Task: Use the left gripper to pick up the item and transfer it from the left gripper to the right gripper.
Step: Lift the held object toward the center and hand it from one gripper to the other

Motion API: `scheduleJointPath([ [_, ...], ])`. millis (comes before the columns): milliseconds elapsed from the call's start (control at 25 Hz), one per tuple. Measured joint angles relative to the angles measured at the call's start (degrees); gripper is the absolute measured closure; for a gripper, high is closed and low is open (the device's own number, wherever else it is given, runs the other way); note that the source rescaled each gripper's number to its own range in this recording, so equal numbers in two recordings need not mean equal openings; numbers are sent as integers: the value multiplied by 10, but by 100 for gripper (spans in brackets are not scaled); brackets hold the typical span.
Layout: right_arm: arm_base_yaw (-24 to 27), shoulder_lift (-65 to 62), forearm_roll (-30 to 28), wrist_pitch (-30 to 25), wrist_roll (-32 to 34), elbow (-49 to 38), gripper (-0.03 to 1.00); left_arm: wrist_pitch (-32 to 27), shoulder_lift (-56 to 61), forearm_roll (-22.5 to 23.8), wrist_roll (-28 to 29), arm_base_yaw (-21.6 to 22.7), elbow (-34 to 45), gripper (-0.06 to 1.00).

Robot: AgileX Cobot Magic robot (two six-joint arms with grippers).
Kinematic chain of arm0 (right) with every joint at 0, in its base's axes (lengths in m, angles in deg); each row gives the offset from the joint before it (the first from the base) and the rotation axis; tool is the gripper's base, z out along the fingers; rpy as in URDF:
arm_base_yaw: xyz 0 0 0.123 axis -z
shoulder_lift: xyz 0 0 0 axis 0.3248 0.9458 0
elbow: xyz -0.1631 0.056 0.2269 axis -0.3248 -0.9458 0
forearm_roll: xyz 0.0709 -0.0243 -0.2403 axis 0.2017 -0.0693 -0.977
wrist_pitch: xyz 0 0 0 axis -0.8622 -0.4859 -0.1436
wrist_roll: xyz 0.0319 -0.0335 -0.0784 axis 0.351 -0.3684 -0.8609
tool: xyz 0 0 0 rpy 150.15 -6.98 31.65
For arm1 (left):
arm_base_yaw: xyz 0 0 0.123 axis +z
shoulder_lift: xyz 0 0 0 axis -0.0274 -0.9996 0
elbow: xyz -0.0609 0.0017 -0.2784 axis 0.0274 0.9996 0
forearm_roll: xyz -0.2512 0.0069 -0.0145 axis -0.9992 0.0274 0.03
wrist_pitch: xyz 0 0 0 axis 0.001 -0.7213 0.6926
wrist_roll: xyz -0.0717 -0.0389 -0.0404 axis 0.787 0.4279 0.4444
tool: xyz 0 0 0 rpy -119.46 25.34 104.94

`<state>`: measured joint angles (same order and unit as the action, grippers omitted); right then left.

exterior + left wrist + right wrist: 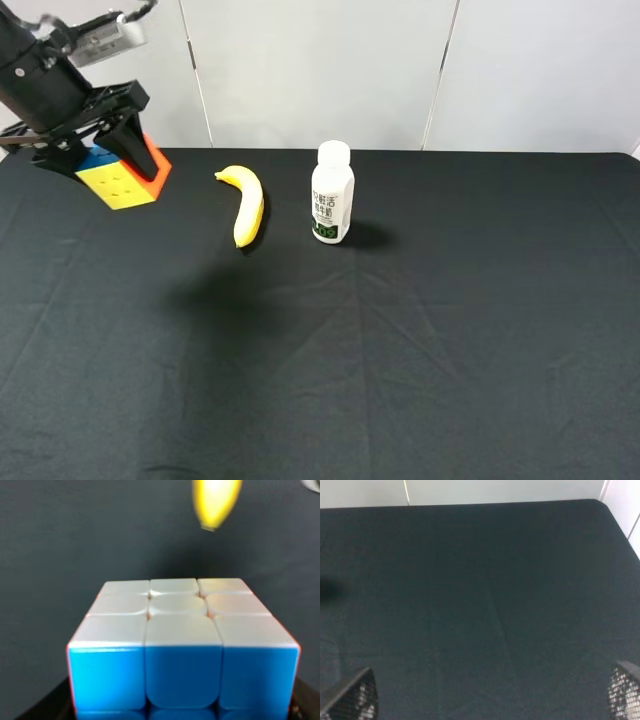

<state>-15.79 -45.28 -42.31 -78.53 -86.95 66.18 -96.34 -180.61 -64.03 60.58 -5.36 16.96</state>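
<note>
The puzzle cube (125, 177), with yellow, orange and blue faces showing, is held in the air at the far left of the table by my left gripper (95, 140), which is shut on it. In the left wrist view the cube (182, 650) fills the frame with white and blue faces; the fingers are hidden behind it. My right gripper is out of the exterior high view. In the right wrist view its two mesh-padded fingertips (355, 697) sit far apart at the frame's lower corners, open and empty, above bare black cloth.
A yellow banana (246, 203) lies on the black tablecloth (400, 350) left of centre, and shows blurred in the left wrist view (215, 500). A white bottle (332, 192) stands upright beside it. A white wall runs behind the table.
</note>
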Motion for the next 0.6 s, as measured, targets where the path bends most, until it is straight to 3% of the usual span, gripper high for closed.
scheduleJointPath([
  [280, 0, 0, 0, 0, 0, 0, -3, -36, 1, -103, -73, 0, 0, 94],
  [440, 0, 0, 0, 0, 0, 0, -3, -53, 1, -131, -107, -3, 0, 94],
  [600, 0, 0, 0, 0, 0, 0, -3, -56, 1, -136, -136, -40, 0, 94],
])
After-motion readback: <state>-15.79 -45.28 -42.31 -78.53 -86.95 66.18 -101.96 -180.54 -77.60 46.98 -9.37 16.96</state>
